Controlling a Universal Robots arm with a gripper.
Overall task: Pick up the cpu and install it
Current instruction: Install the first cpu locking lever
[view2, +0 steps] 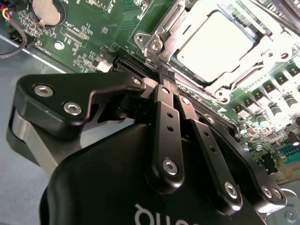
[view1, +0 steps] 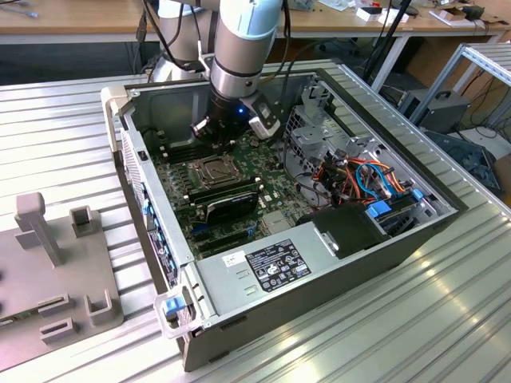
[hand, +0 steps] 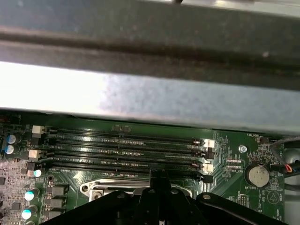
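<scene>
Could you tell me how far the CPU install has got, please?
The cpu already lies in its socket frame, so placing looks done. The pincer is shut, holds nothing, and sits over the memory slots beside the socket. The pictures do not settle whether the frame is latched.

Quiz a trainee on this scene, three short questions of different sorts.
1. True or false: the cpu lies in the socket.
2. In the first wrist view, the gripper is nearest to: A) memory slots; B) power supply; C) drive cables.
3. Fill in: the fingers are ___ (open or shut).

Key: 1 true; 2 A; 3 shut, with nothing between them.
</scene>
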